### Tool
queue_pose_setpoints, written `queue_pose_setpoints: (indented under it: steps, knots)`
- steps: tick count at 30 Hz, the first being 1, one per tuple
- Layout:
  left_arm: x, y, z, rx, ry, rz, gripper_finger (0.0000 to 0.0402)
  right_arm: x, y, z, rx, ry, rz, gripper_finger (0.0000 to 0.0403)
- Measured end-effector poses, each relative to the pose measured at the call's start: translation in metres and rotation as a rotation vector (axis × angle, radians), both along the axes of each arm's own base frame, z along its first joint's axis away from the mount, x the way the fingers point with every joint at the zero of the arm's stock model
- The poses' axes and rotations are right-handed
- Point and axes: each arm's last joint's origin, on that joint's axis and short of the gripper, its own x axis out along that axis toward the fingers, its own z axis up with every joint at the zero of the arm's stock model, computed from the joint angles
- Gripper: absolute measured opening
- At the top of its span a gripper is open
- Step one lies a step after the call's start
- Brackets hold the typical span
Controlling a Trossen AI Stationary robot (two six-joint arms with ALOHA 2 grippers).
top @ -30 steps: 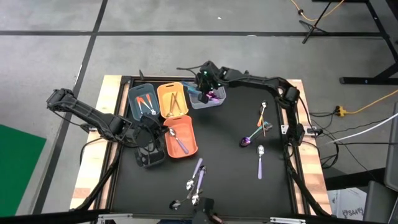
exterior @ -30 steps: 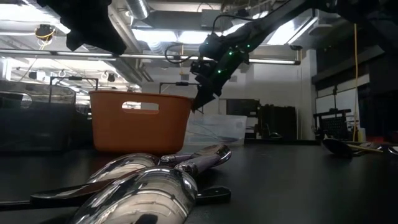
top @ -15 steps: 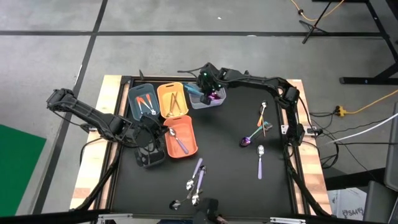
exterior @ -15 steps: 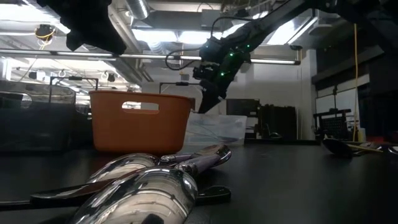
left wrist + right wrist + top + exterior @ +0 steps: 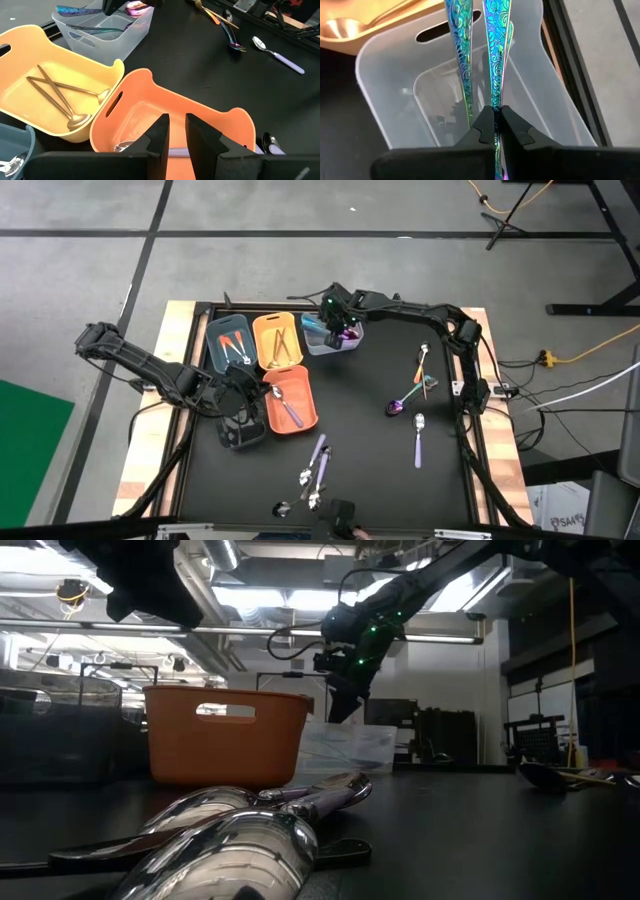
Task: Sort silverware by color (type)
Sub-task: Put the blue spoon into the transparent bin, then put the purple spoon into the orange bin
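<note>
My right gripper (image 5: 338, 328) hangs over the clear bin (image 5: 322, 343) at the table's far side, shut on an iridescent teal piece of silverware (image 5: 495, 55). A second iridescent piece (image 5: 461, 65) leans in that bin beside it, its upper end against the bin's wall. My left gripper (image 5: 177, 134) hovers over the orange bin (image 5: 200, 112), fingers a little apart, touching nothing. Loose silverware lies on the black mat: purple-handled spoons (image 5: 418, 442) (image 5: 319, 452), an iridescent spoon (image 5: 402, 402) and a silver spoon (image 5: 423, 356). My right gripper pinches the iridescent piece's patterned handle (image 5: 494, 97) between its two fingers. The piece runs straight on from the fingertips, along them, out over the clear bin's wall. Whether its far end touches the bin's rim, I cannot tell.
A blue-grey bin (image 5: 229, 340) holds orange-red pieces, and a yellow bin (image 5: 277, 340) holds gold ones. The orange bin (image 5: 292, 402) holds a purple-handled spoon. A black bin (image 5: 243, 430) sits under the left arm. More cutlery (image 5: 240, 830) lies at the near edge.
My right gripper has shifted a little toward the table's right over the clear bin, still shut on the iridescent piece, which has moved with it.
</note>
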Motion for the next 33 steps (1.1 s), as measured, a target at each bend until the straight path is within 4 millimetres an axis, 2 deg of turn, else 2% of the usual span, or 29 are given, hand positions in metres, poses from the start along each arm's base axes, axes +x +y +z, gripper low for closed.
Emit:
queue_pose_setpoints:
  steps: [20,30,33]
  knots:
    - [0.0000,0.0000,0.0000,0.013,0.007,-0.010,0.0056,-0.0005,0.0003,-0.0002,0.003,0.005,0.000,0.0076]
    - [0.0000,0.0000,0.0000,0.013,0.007,-0.010,0.0056,-0.0004,0.0009,0.0001,0.003,0.005,0.001,0.0080]
    - [0.0000,0.0000,0.0000,0.013,0.007,-0.010,0.0056,-0.0030,0.0026,0.0054,0.005,0.008,0.002,0.0080]
